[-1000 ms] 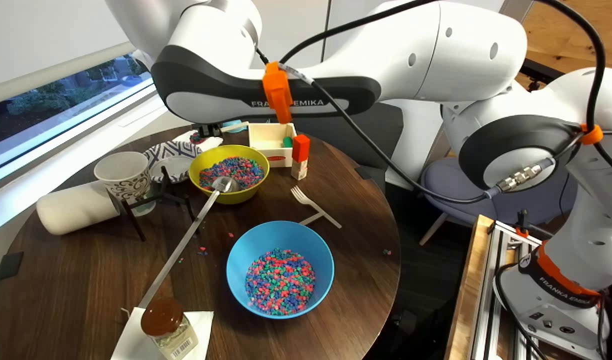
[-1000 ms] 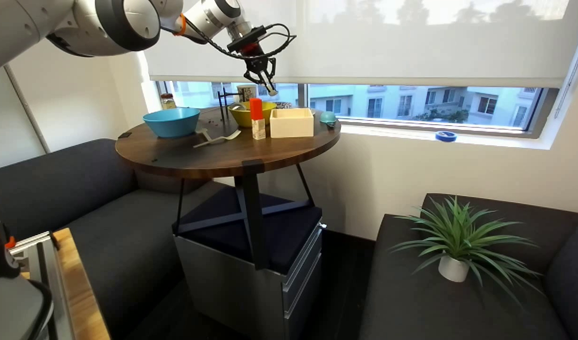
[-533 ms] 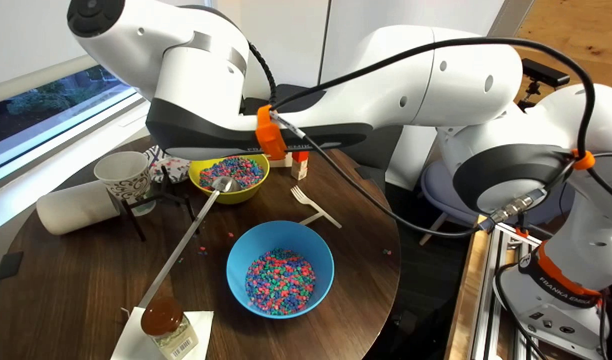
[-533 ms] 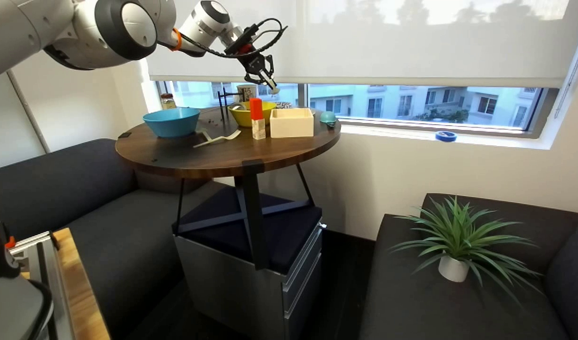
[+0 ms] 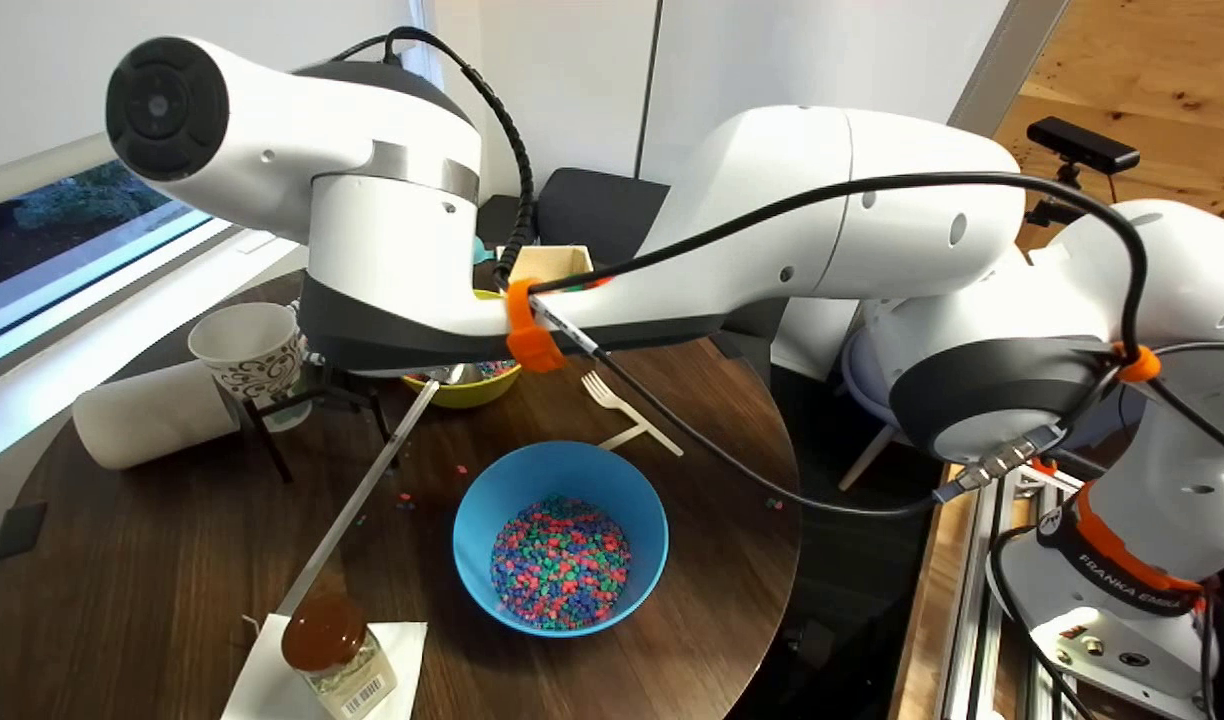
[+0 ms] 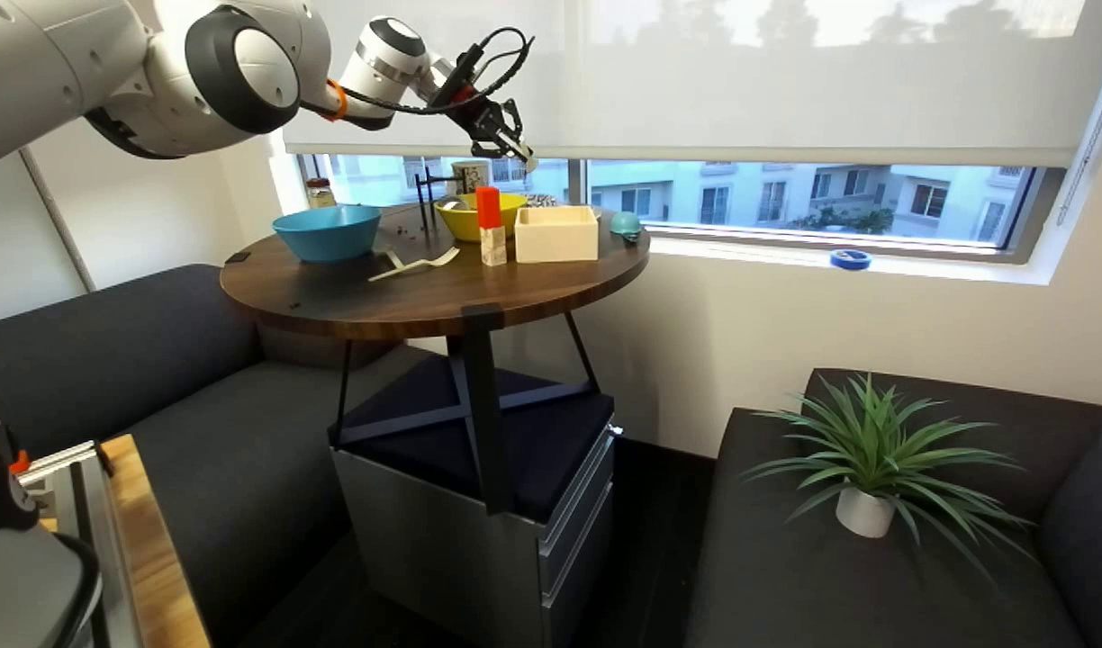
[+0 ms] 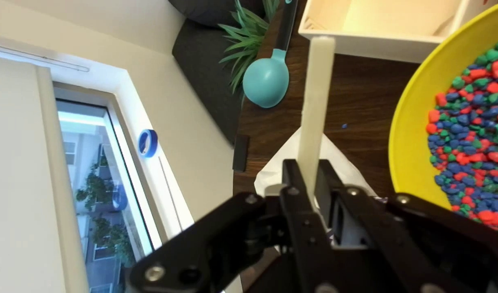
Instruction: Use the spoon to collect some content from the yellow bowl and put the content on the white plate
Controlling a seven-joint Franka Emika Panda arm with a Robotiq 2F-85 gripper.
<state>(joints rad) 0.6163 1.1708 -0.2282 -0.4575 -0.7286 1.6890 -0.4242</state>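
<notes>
- I held the spoon (image 7: 317,97) clamped in the gripper (image 7: 308,171), raised above the table (image 6: 407,299).
- The content (image 7: 472,140) lay in the yellow bowl (image 7: 407,134).
- The plate (image 6: 542,201), mostly hidden, showed behind the yellow bowl in an exterior view.

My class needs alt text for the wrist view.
Black gripper holding a slim, pale, wooden-looking spoon. At right, a round yellow bowl of red, blue and green beads; at top, a teal ladle and a pale open box.
</notes>
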